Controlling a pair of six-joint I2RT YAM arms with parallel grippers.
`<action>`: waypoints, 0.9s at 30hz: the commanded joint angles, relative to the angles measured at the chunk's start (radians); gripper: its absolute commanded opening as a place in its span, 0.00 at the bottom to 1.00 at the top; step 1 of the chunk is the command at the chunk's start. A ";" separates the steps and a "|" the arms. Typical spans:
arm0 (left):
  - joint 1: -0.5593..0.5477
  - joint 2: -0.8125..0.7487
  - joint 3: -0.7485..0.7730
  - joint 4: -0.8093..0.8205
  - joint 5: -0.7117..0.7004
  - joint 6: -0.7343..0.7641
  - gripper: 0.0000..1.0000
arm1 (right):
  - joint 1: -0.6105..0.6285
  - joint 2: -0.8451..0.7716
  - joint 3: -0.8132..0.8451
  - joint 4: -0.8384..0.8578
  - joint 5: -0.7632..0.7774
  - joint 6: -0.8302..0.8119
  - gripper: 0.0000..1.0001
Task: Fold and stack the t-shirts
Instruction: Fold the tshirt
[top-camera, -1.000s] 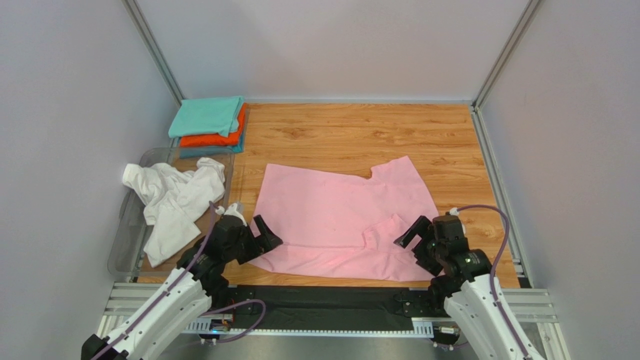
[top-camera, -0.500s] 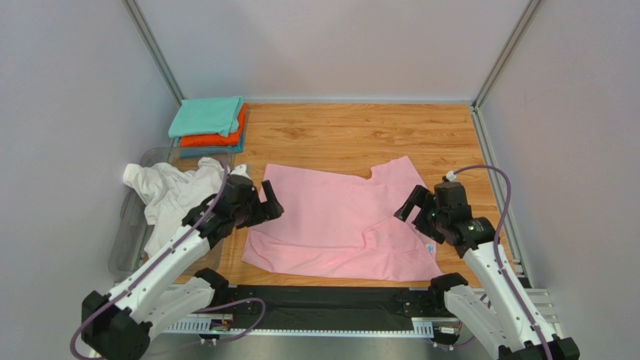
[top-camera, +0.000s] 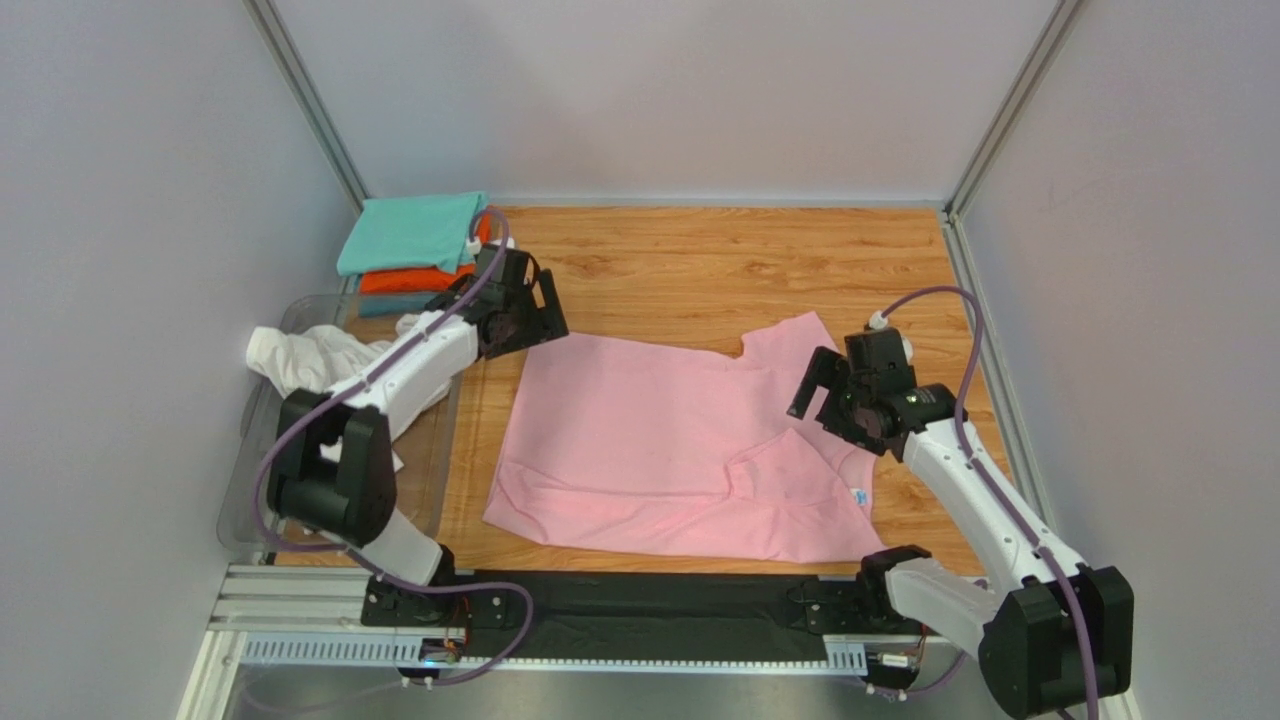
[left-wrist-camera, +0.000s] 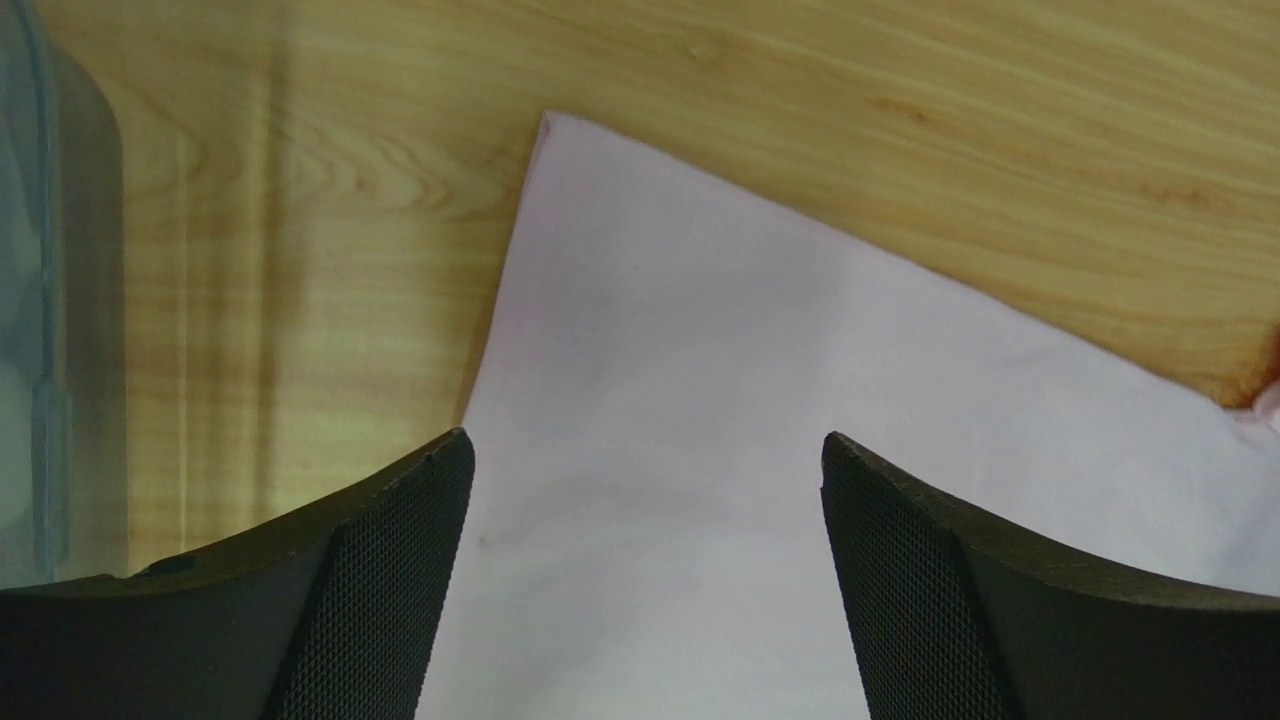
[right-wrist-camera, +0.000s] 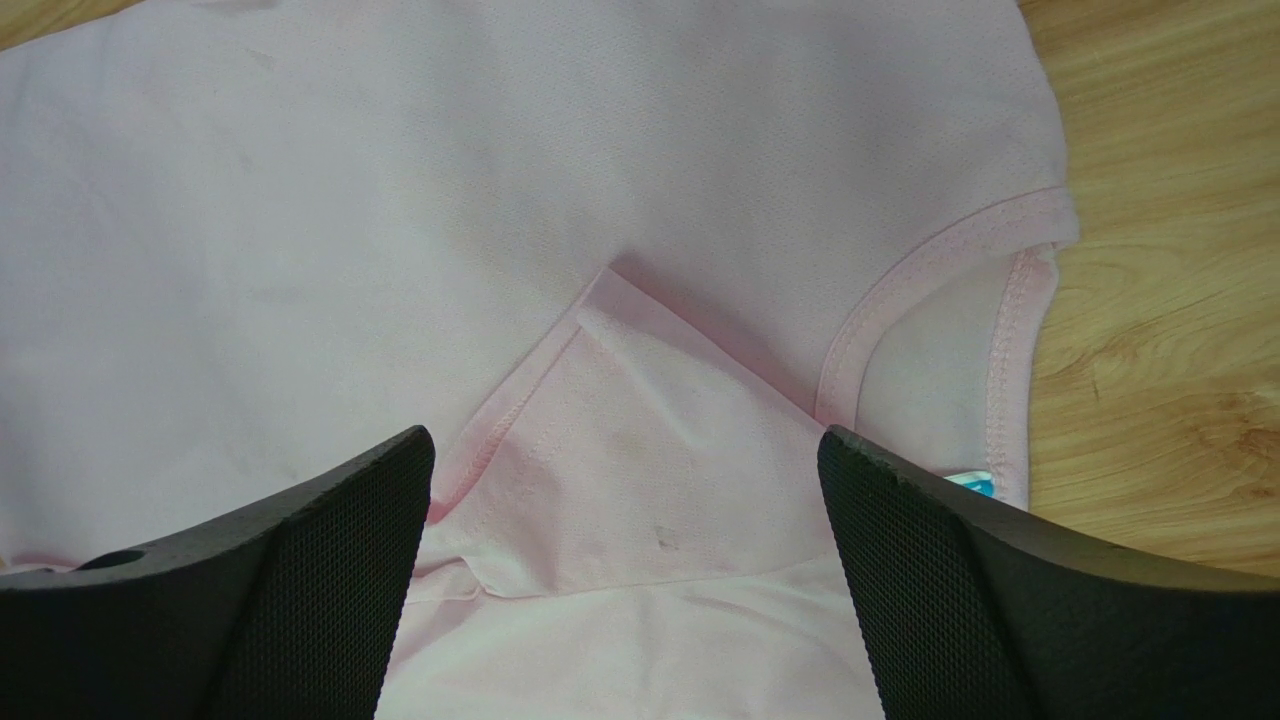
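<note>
The left gripper (top-camera: 531, 318) has advanced from the desk's near edge to the far-left corner of the pink t-shirt (top-camera: 661, 443), which lies flat mid-desk; the right gripper (top-camera: 824, 402) has moved farther in over its collar (right-wrist-camera: 932, 285). Both stand spread apart, grasping nothing. The left arm (top-camera: 398, 368) partly covers the crumpled white t-shirt (top-camera: 319, 360) at the left edge, and the lowest layer of the folded stack (top-camera: 413, 240) in the far-left corner is barely visible, possibly blue.

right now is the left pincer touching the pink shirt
No. The left wrist view shows the open left pincer framing the pink shirt corner, and the top view puts it over that corner, but it is held above the shirt.
</note>
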 joint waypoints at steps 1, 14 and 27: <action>0.048 0.128 0.114 0.064 0.052 0.075 0.91 | 0.001 -0.011 0.001 0.053 0.030 -0.037 1.00; 0.119 0.447 0.341 0.088 0.031 0.095 0.65 | 0.001 -0.028 -0.039 0.057 0.058 -0.063 1.00; 0.123 0.549 0.400 0.010 0.032 0.098 0.45 | 0.000 -0.023 -0.042 0.057 0.067 -0.066 1.00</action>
